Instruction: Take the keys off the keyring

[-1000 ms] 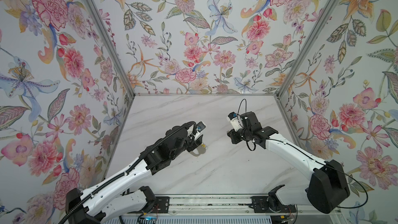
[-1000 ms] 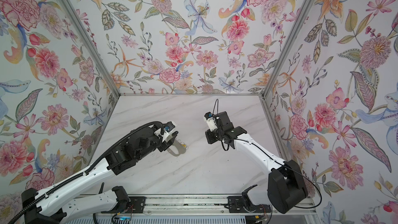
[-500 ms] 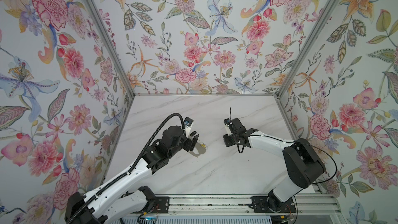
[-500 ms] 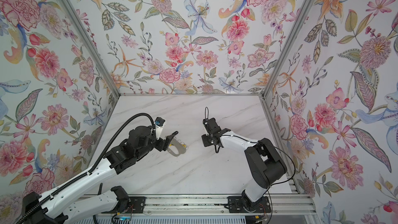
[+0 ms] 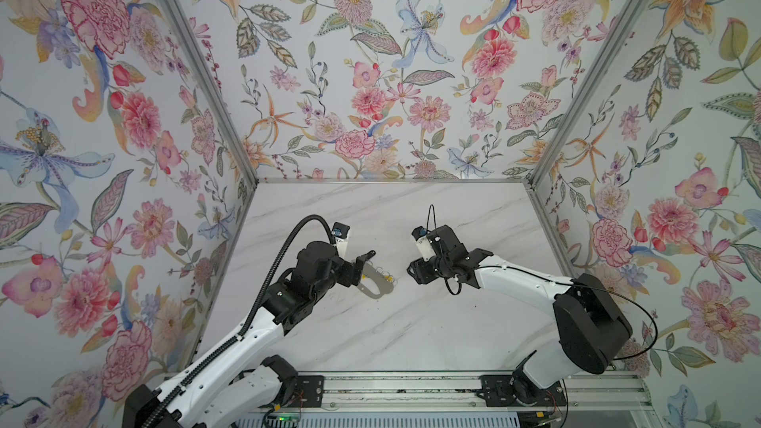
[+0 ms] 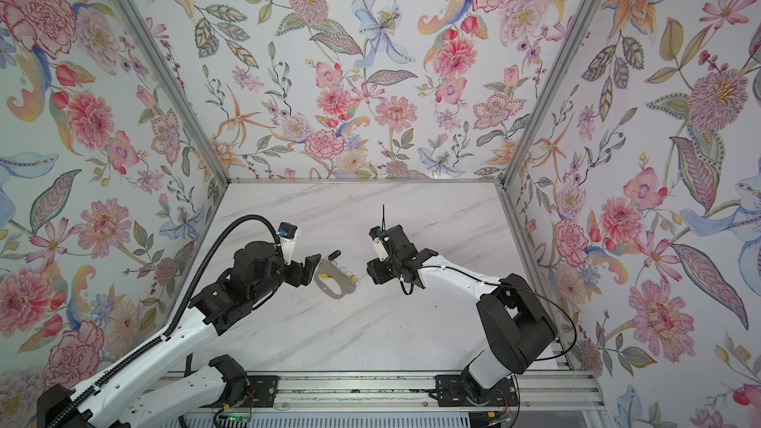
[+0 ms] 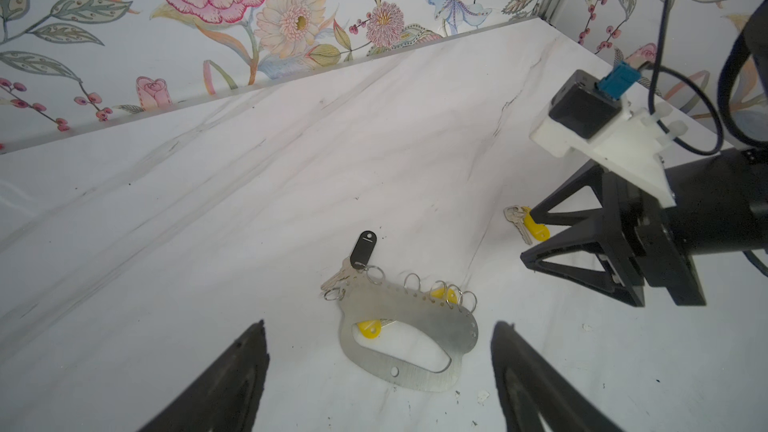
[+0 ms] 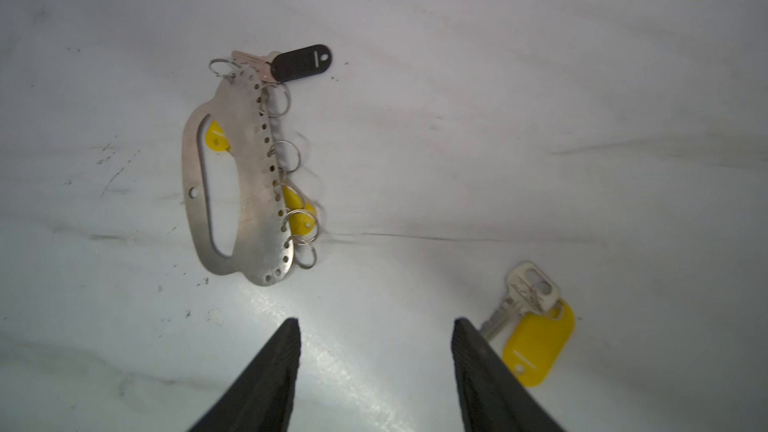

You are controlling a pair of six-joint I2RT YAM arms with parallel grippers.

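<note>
Bench: a white marbled top (image 5: 370, 343) with flowered walls (image 5: 123, 125) on three sides.
Keyring: a flat grey metal plate (image 7: 415, 317) (image 8: 249, 184) lies flat near the middle of the bench, slightly toward the left edge. Both top views show it (image 5: 376, 286) (image 6: 335, 284). It has a long rounded opening and a row of small holes along one curved edge.
Split rings: thin wire loops (image 7: 413, 282) (image 8: 286, 155) hang from those holes on the side facing the right arm.
Attached key: a silver key (image 7: 338, 280) with a black tag (image 7: 363, 249) (image 8: 301, 62) sits at the keyring's end nearer the back edge.
Yellow tags: one (image 7: 369, 329) shows through the opening, lying under the plate. Another (image 8: 299, 209) peeks out among the split rings.
Loose key: a silver key with a yellow tag (image 8: 536, 338) (image 7: 525, 222) lies on the bench. It is apart from the keyring, toward the right edge.
Left gripper: it (image 7: 379, 328) hovers by the keyring with its jaws spread wide, gripping nothing.
Right gripper: its jaws (image 8: 376, 322) are parted and empty, low over the bench. The loose key's blade runs behind one finger (image 8: 478, 351). They do not touch.
</note>
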